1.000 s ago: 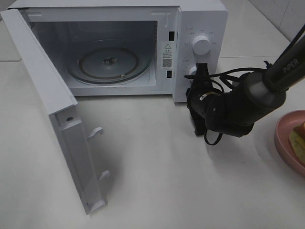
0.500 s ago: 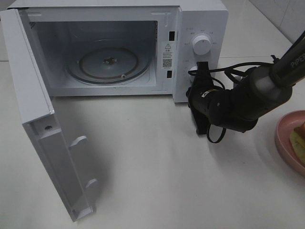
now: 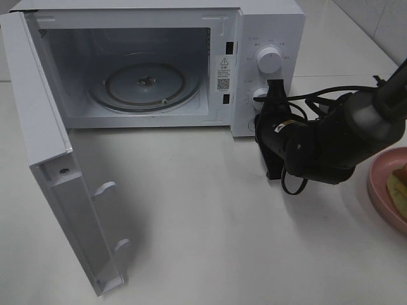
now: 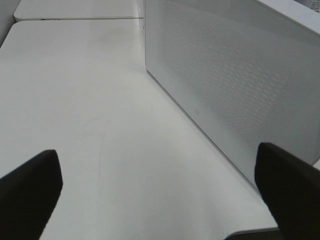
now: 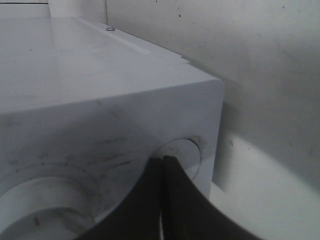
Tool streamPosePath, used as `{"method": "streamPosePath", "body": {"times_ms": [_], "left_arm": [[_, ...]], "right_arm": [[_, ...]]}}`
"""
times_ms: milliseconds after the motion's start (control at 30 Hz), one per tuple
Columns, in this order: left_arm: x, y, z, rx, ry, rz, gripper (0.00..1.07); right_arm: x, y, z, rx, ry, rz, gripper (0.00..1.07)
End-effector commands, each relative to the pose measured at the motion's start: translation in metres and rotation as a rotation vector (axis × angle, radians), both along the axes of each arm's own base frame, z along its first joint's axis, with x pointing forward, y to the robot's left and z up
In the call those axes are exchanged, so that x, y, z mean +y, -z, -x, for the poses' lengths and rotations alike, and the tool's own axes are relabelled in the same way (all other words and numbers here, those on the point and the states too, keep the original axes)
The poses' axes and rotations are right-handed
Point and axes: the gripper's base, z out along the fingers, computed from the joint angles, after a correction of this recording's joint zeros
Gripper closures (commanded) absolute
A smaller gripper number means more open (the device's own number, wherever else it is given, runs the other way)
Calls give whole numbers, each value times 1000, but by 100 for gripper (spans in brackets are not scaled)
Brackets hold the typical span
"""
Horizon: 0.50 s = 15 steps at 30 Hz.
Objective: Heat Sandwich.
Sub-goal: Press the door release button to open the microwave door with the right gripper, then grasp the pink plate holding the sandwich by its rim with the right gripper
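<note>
Off to the left, beside the perforated outer door face of the white box-shaped microwave oven [image 4: 225, 90], the left fingers [image 4: 30, 190] stand wide apart, empty. Its white hinged door [image 3: 70, 210] hangs fully open, baring the round glass turntable [image 3: 145, 86]. Further right, the right fingers [image 5: 175, 185], pressed together, touch a round white button [image 5: 189, 149] low on the panel. At the right edge, the white-bread sandwich [image 3: 399, 184] lies on its round pink plate [image 3: 376, 184] on the white desk [image 3: 210, 222]. Door-opening looks finished; next, the plate must be gripped and carried level inside.
</note>
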Motion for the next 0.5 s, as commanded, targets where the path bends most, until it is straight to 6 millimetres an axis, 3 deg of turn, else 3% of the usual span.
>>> {"method": "streamPosePath", "body": {"times_ms": [33, 200, 500], "left_arm": [[0, 1, 3, -31, 6, 8, 4], [0, 1, 3, -31, 6, 8, 4], [0, 1, 3, -31, 6, 8, 4]], "right_arm": [[-1, -9, 6, -22, -8, 1, 107], [-1, -3, 25, 29, -34, -1, 106], [-6, -17, 53, 123, -182, 75, 104]]}}
